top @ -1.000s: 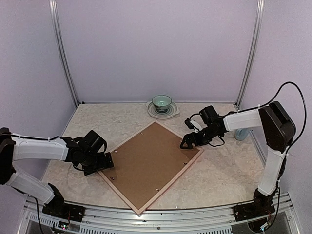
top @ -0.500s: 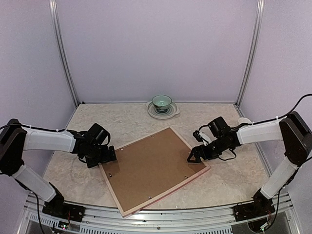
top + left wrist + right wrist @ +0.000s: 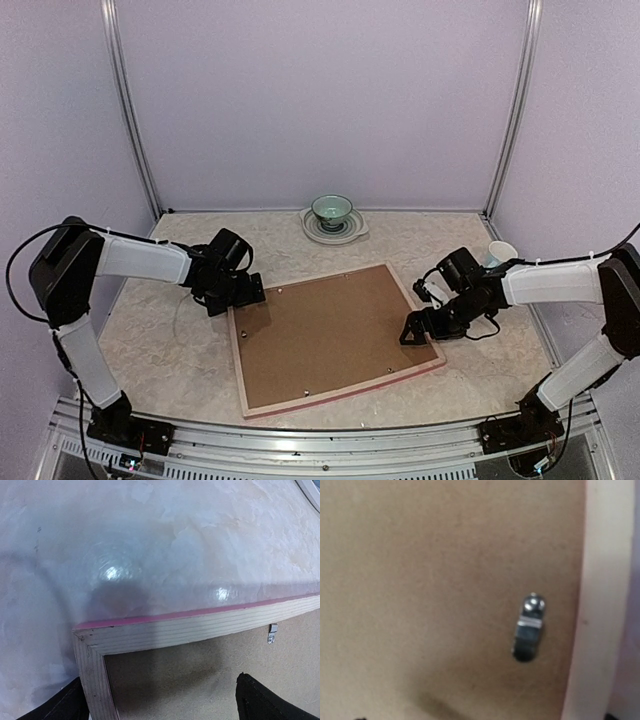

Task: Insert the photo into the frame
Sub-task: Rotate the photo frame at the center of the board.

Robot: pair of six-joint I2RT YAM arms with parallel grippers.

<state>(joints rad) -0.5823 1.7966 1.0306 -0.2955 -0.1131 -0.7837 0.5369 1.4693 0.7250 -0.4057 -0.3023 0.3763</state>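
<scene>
The frame [image 3: 243, 360] lies face down mid-table, showing its pale wood back rim, a thin pink edge [image 3: 200, 613] and the brown backing board [image 3: 330, 335]. The photo is hidden. My left gripper [image 3: 240, 295] is open at the frame's far-left corner [image 3: 89, 639]. One of its fingers [image 3: 55, 707] is outside the rim and the other [image 3: 265, 700] is over the board. My right gripper [image 3: 418, 330] hangs open low over the right edge. Its view shows board [image 3: 420, 580], a metal tab [image 3: 529, 627] and rim [image 3: 600, 605].
A teal bowl [image 3: 331, 208] on a plate [image 3: 352, 232] stands at the back centre. A white cup [image 3: 500, 251] stands behind the right arm. Purple walls close in the table on three sides.
The frame has turned clockwise from a diamond to nearly square with the table edge. The left gripper moved away from me with its corner. The right gripper moved toward me along the right edge.
</scene>
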